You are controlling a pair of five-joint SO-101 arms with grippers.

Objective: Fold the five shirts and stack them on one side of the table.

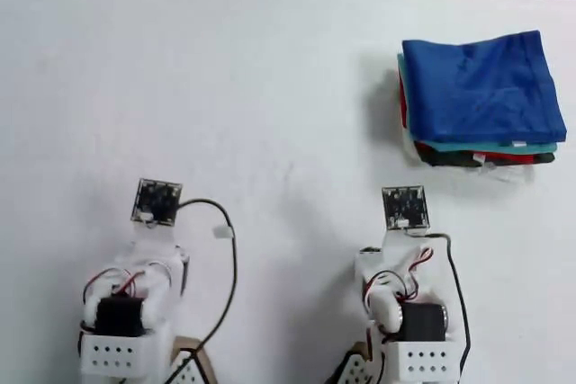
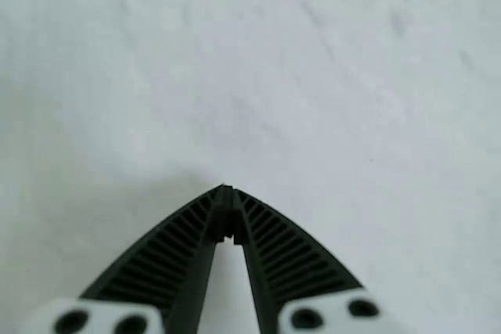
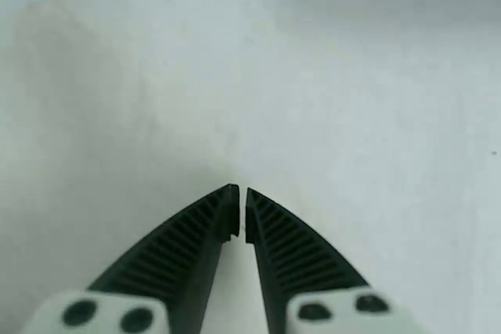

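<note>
The shirt stack (image 1: 481,101) sits on the worktop (image 1: 225,87), ahead of and outward from the nearer arm (image 1: 405,303). The left gripper (image 2: 225,197) and right gripper (image 3: 241,197) are both closed together and empty.

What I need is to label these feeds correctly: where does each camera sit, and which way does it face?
High view: fixed above, looking down on the white table; one arm and the other arm at the picture's bottom, a stack of folded shirts farther off.
Left wrist view: on the left arm's wrist, facing down along its black jaws, shut, onto table.
Right wrist view: on the right arm's wrist, same aim; jaws all but shut.
Shared: both wrist views see bare table past their jaws.
</note>
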